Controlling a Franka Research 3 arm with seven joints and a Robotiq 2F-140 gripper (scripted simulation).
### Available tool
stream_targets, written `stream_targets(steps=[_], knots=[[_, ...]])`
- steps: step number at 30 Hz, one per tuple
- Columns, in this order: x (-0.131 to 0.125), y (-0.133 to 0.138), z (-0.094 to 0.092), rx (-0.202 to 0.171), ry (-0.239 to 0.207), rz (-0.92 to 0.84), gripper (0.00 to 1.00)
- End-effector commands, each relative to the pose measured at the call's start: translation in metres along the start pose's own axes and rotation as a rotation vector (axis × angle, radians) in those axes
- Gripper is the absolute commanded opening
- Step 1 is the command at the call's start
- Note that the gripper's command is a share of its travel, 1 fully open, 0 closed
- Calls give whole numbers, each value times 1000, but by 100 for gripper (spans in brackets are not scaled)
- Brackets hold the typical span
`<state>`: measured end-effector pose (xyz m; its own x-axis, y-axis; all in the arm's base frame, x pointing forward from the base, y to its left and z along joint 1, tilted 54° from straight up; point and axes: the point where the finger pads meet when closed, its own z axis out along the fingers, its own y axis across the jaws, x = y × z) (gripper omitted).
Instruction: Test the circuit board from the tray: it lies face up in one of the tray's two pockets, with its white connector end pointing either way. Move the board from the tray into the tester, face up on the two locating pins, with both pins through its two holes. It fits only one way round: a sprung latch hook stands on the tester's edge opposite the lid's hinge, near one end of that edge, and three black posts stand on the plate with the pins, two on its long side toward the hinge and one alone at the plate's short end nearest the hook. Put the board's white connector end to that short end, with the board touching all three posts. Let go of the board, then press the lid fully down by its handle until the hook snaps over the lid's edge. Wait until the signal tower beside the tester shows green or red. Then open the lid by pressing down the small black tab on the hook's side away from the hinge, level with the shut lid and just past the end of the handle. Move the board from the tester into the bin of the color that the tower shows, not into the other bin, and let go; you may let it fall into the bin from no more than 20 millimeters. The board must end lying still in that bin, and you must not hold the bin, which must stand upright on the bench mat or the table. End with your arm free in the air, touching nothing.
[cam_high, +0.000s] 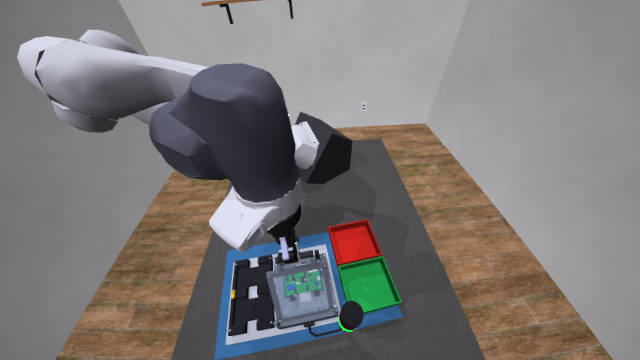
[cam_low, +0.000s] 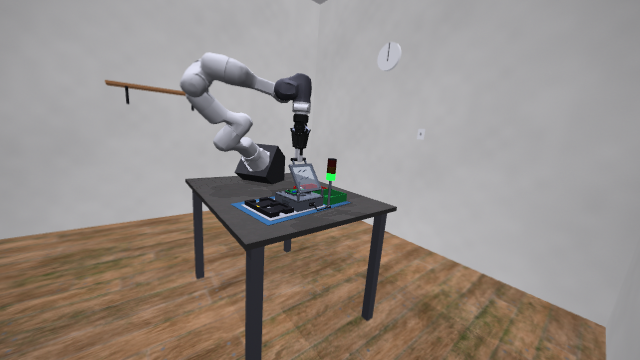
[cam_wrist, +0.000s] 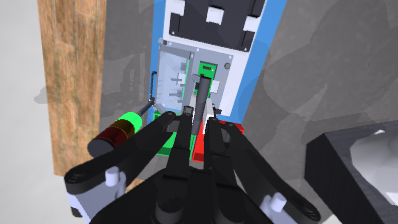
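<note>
Top view. My tool hangs over the far edge of the tester, its fingers pinched on the handle of the raised clear lid. The circuit board lies below the tool, on the tester's plate under the lid. Beside the tester stand the red bin and the green bin; the black tray is on the other side, both pockets without a board.

Exterior view. The lid stands tilted up from its hinge, directly under my tool. The signal tower next to the tester shows green. All of it sits on the blue mat on the dark surface.

Wrist view. My fingers close narrowly on the dark handle bar, with the board's green face just beyond the fingertips.

Step in hand, as I judge it: the test has ended green and the lid is being swung open. Next I must let go of the handle with the lid left well up, then reach under it, grasp the board by its edges, lift it off the pins and carry it to the green bin.
</note>
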<state>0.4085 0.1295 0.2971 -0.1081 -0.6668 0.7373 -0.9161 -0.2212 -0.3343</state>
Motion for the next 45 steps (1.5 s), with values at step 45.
stream_targets(steps=[45], knots=[[0,-44,-25,2,-1,2,0]])
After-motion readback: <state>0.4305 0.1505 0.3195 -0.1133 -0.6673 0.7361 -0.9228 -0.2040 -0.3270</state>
